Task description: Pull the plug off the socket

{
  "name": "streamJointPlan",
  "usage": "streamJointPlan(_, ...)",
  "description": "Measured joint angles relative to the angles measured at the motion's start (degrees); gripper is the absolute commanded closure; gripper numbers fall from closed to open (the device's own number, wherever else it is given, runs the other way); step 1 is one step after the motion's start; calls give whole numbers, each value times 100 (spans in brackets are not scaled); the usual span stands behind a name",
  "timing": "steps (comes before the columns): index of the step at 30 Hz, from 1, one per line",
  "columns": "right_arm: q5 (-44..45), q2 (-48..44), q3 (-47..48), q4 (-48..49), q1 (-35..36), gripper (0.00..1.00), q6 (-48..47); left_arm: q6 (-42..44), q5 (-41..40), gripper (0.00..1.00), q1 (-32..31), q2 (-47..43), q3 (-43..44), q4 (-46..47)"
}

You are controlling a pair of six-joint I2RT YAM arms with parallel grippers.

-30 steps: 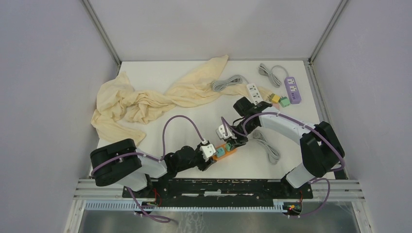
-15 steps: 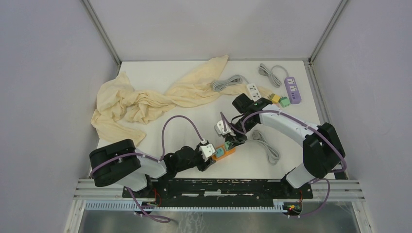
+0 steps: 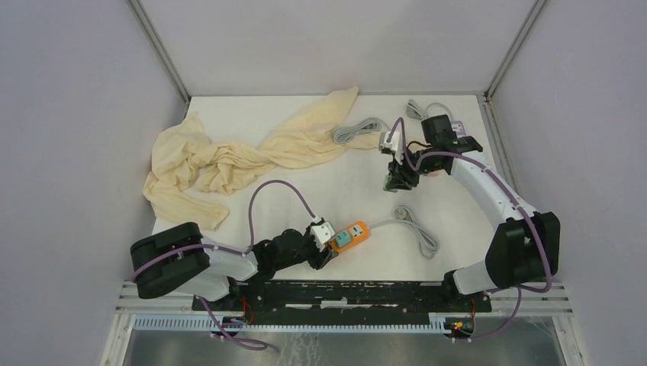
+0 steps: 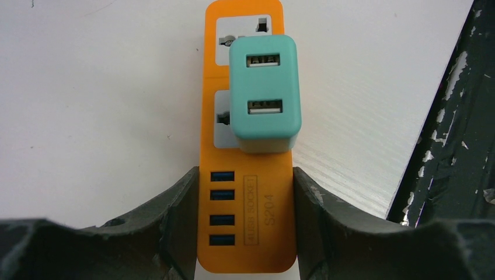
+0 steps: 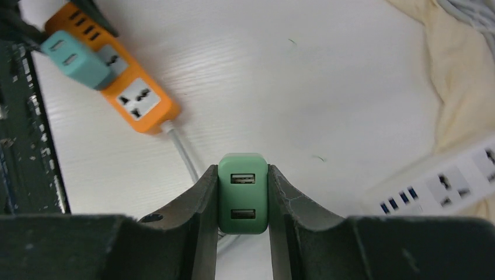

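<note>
On my left wrist feed the left pincer [image 4: 245, 204] is clenched across the orange power strip [image 4: 274, 198], one finger on each long side at the end with the four blue USB ports. The strip lies flat on the white desk [image 3: 336, 191], close to the near edge. A teal plug [image 4: 265, 87] sits pushed into it, covering most of the two sockets beyond the fingers. On my right wrist feed the right pincer [image 5: 243, 175] is grasping a green plug [image 5: 243, 195] by its two sides, USB ports facing the camera. That plug is up off the desk and well apart from the orange strip, free of any socket. From above, the right arm reaches toward the far right, near the white power strip [image 5: 432, 186]. A yellow cloth [image 3: 229, 156] lies crumpled across the far left.
</note>
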Motion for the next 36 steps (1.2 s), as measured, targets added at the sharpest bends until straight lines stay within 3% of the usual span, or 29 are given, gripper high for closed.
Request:
streamJointPlan(10, 1346, 518, 0, 1060, -1119, 85, 1985, -105, -2, 97, 0, -278, 0, -234)
streamJointPlan(17, 2083, 1145, 155, 1104, -1220, 80, 2428, -195, 0, 97, 0, -426, -35, -245)
streamJointPlan(30, 3062, 1838, 251, 1244, -1222, 52, 2865, -361, 2, 97, 0, -466, -76, -245)
streamJointPlan(36, 3320, 1840, 251, 1362, -1239, 48, 2909, -363, 7, 97, 0, -466, -76, -247)
